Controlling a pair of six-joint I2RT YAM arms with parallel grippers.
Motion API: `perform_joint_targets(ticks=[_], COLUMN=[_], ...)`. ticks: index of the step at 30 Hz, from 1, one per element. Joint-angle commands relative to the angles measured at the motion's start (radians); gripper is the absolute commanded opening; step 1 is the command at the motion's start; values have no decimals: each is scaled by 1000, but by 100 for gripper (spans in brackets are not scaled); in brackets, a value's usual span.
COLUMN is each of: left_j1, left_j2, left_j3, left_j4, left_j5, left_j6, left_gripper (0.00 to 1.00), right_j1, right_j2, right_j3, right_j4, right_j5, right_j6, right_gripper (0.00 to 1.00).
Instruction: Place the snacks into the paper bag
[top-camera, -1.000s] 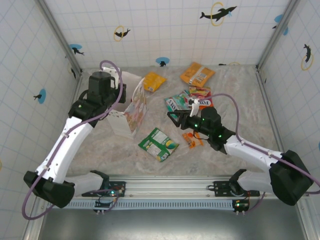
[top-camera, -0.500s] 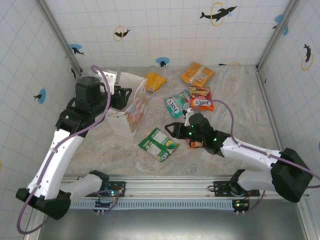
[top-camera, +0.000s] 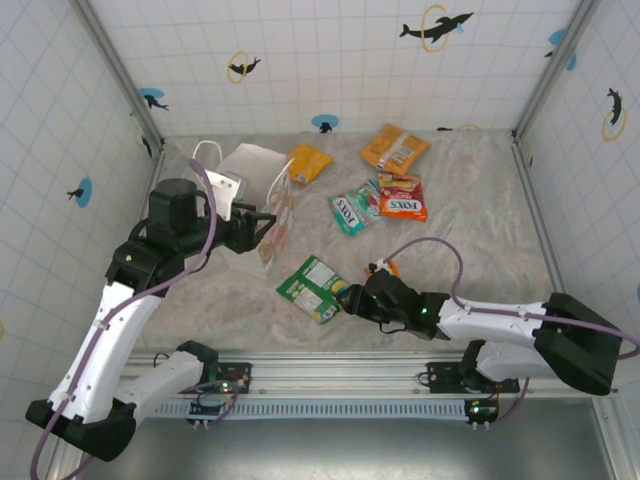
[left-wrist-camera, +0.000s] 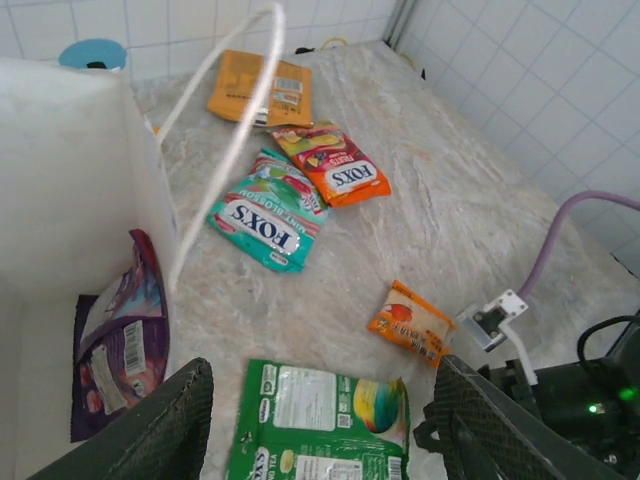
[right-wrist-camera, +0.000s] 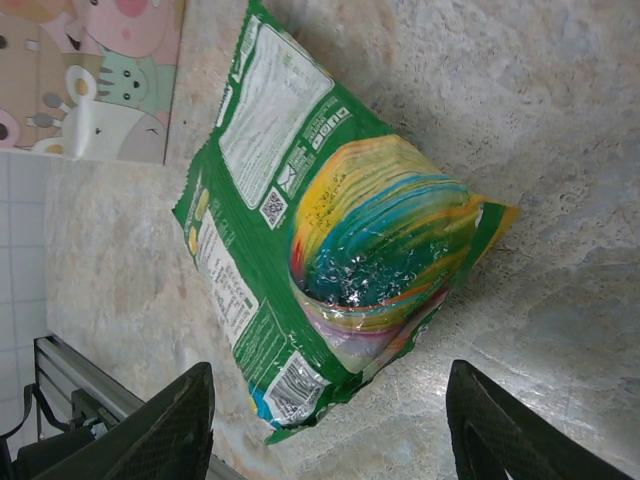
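- While the right gripper (top-camera: 352, 298) sits with jaws wide and empty at the green packet (right-wrist-camera: 320, 250), only one snack is bagged: the purple packet (left-wrist-camera: 125, 340) lies inside the paper bag (top-camera: 248, 165).
- Left gripper (top-camera: 262, 224) at the bag mouth, jaws wide, gripping nothing.
- Six left on the table (top-camera: 480, 220): green, teal packet (top-camera: 352, 210), red-orange packet (top-camera: 402, 198), orange-yellow packet (top-camera: 308, 162), second orange-yellow packet (top-camera: 395, 147), tiny orange packet (left-wrist-camera: 410, 322).
- My read: early stage, green looks next.

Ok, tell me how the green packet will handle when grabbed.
Green packet: probably floppy, since its foil is crinkled and puffed in the middle. Likely light, being thin at the edges. Its glossy film may slide on the smooth table when nudged.
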Motion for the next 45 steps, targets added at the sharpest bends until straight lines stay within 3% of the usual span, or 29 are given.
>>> perform_joint_targets(ticks=[1,19,34,45], left_j1=[1,1,0,1], left_j2=[-19,-42,-39,-15], left_j3=[-23,-77,-98,-100], left_j4=[-13,5,52,66], left_j5=[30,25,38,66], left_j6=[18,27,18,25], left_gripper=[60,60,59,58], right_j1=[10,6,-1,1], right_j2=[53,215,217,150], right_j3=[-13,-60,-110,-113], right_j4=[107,323,356,422], right_j5=[22,63,121,134], right_j6=[53,139,80,-32], right_gripper=[62,54,13,2])
